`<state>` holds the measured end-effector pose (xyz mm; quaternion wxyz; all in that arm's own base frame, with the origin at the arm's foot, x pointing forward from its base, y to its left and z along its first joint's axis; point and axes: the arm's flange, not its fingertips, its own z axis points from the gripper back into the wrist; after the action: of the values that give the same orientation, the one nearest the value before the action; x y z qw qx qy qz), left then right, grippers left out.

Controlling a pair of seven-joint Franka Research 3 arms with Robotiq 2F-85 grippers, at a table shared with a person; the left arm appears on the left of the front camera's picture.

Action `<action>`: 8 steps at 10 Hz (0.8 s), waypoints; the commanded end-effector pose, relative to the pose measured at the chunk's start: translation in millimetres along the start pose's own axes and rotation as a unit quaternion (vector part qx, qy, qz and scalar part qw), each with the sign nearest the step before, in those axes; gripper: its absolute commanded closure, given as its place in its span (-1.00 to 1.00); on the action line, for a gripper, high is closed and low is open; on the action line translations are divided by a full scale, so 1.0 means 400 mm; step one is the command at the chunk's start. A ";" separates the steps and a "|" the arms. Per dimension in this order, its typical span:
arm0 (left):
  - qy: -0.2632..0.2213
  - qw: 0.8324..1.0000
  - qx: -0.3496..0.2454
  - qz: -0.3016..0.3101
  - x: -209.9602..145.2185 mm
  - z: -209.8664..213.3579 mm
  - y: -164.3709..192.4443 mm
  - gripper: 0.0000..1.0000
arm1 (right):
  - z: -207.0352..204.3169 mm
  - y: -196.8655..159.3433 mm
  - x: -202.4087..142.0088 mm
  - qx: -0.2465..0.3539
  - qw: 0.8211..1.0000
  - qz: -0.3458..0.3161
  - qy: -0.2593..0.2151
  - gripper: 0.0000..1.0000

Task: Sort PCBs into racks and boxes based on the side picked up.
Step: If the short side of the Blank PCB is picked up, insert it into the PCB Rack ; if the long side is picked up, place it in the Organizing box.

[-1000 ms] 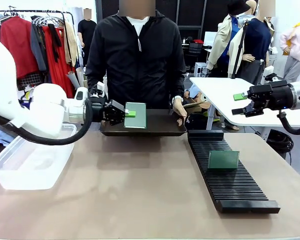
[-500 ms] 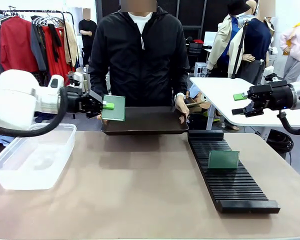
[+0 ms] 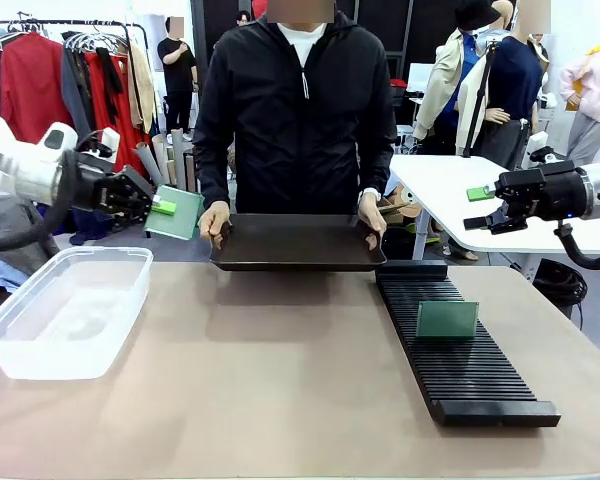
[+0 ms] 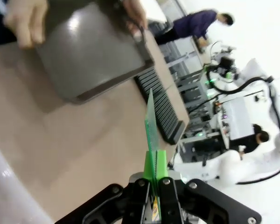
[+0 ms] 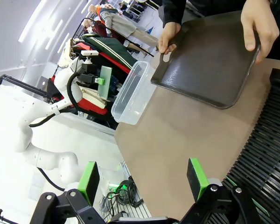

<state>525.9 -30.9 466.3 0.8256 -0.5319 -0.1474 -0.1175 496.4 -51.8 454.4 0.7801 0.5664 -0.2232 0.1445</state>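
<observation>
I see one board (image 3: 447, 320) already standing in the rack (image 3: 458, 346). My left claw (image 3: 160, 207) pinches a second board (image 3: 177, 213) near the tub (image 3: 20, 345), which looks empty; my right claw (image 3: 483, 208) hangs spread beyond the rack.

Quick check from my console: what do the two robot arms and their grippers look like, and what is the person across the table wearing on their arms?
Both arms are white with rounded joints. The left gripper and right gripper are black with bright green pads on the fingers; a black cable loops beside each wrist. The person's sleeves are black, from a zipped jacket.
</observation>
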 end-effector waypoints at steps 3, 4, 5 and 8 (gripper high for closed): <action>0.073 0.986 0.140 0.044 0.028 0.076 -0.048 1.00 | 0.000 0.004 0.002 0.000 1.000 0.001 -0.001 -1.00; 0.094 0.979 0.175 0.039 0.026 0.088 -0.053 1.00 | 0.000 0.004 0.002 0.000 1.000 0.001 -0.001 -1.00; 0.089 0.972 0.212 0.040 0.026 0.099 -0.056 1.00 | 0.000 0.004 0.002 0.000 1.000 0.001 -0.001 -1.00; 0.098 0.939 0.325 0.047 0.029 0.121 -0.037 1.00 | 0.000 0.004 0.002 0.000 1.000 0.001 -0.001 -1.00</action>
<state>527.9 11.2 502.4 0.9576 -0.2622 -0.0795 -0.0890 496.4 -51.8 454.4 0.7801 0.5664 -0.2231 0.1444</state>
